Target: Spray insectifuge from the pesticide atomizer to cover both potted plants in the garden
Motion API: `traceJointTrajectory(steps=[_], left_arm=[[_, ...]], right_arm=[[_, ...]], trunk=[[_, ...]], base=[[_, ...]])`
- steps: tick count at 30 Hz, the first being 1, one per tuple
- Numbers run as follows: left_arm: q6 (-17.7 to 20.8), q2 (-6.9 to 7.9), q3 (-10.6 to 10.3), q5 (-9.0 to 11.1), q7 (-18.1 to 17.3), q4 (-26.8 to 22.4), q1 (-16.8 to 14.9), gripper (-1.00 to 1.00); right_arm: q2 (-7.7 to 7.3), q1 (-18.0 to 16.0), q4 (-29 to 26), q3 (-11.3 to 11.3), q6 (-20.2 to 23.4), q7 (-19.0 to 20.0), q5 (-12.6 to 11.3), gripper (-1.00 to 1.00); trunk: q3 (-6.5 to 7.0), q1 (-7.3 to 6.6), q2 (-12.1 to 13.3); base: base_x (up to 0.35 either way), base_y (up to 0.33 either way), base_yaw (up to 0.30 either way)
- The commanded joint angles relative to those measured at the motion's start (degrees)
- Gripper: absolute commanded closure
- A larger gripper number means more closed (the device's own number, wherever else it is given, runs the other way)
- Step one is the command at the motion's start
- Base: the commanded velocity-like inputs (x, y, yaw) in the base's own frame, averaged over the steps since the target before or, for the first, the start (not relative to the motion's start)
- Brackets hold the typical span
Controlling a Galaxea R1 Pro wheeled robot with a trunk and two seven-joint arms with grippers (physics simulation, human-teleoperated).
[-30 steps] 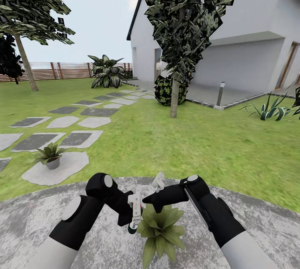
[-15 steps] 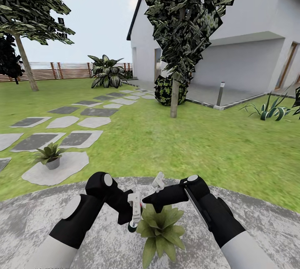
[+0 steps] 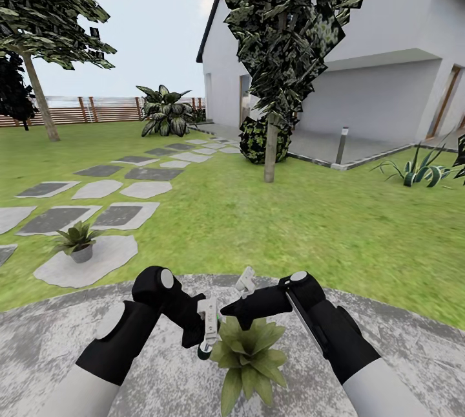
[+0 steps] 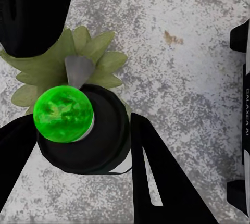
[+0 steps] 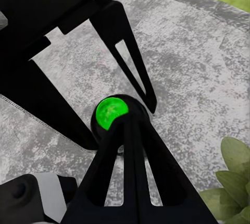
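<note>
The left gripper (image 3: 205,330) is clamped on the pesticide atomizer (image 3: 208,324), its long axis upright, just to the left of the near potted plant (image 3: 248,355) on the patio (image 3: 400,352). The right gripper (image 3: 227,309) presses a fingertip (image 5: 127,125) onto the bottle's green-lit spot; whether its jaws are parted I can't tell. The second potted plant (image 3: 79,239) sits well off to the left, nearer the left arm.

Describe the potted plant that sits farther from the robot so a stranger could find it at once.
Start at the lawn left of the house and follow the stepping stones toward the robot. On the pale stone nearest the patio sits the far potted plant, a small green rosette in a round grey pot, alone.
</note>
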Motion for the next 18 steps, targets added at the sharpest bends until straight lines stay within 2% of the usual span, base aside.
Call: traceJointTrajectory(steps=[1,4,7,8,9,12,13,14,15,17,18], left_arm=[[0.6,0.07,0.0,-0.4,-0.4,0.0,0.0,1.00],[0.5,1.04,0.1,-0.5,-0.4,0.0,0.0,1.00],[0.5,3.81,0.2,-0.5,-0.4,0.1,0.0,1.00],[0.5,4.87,0.2,-0.5,-0.3,0.2,0.0,1.00],[0.6,6.78,0.2,-0.5,-0.3,0.3,0.0,1.00],[0.6,11.21,0.5,-0.5,-0.3,0.4,0.0,1.00],[0.6,12.95,1.0,-0.4,-0.3,0.5,0.0,1.00],[0.7,15.48,2.3,-0.4,-0.3,1.0,0.0,1.00],[0.7,16.73,3.6,-0.4,-0.3,1.5,0.0,1.00],[0.8,18.07,7.3,-0.4,-0.2,2.9,0.0,1.00],[0.8,18.40,9.7,-0.4,-0.1,3.8,0.0,1.00]], right_arm=[[-0.01,0.0,-0.1,0.0,0.2,0.4,0.4,1.00],[-0.04,0.0,-0.1,0.0,0.2,0.4,0.4,1.00],[-0.07,0.0,-0.1,0.0,0.2,0.4,0.4,1.00],[-0.09,0.0,-0.1,0.0,0.2,0.4,0.4,1.00],[-0.11,0.0,-0.1,0.0,0.2,0.4,0.4,1.00],[-0.13,0.0,-0.1,0.0,0.2,0.3,0.4,1.00],[-0.13,0.0,-0.1,0.0,0.2,0.3,0.4,1.00],[-0.13,0.0,-0.1,0.0,0.2,0.2,0.5,1.00],[-0.13,0.0,-0.1,0.0,0.2,0.2,0.5,1.00],[-0.16,0.0,-0.1,-0.1,0.2,0.0,0.5,1.00],[-0.18,0.0,-0.1,-0.2,0.2,-0.1,0.4,-1.00]], trunk=[[-0.06,-0.01,0.0],[-0.06,-0.01,0.0],[-0.06,-0.01,0.0],[-0.06,-0.01,0.0],[-0.06,-0.01,0.0],[-0.06,-0.01,0.0],[-0.06,-0.01,0.0],[-0.06,-0.01,0.0],[-0.06,-0.01,0.0],[-0.06,-0.01,0.0],[-0.06,-0.01,0.0]], base=[[0.000,0.000,0.000],[0.000,0.000,0.000],[0.000,0.000,0.000],[0.000,0.000,0.000],[0.000,0.000,0.000],[0.000,0.000,0.000],[0.000,0.000,0.000],[0.000,0.000,0.000],[0.000,0.000,0.000],[0.000,0.000,0.000],[0.000,0.000,0.000]])
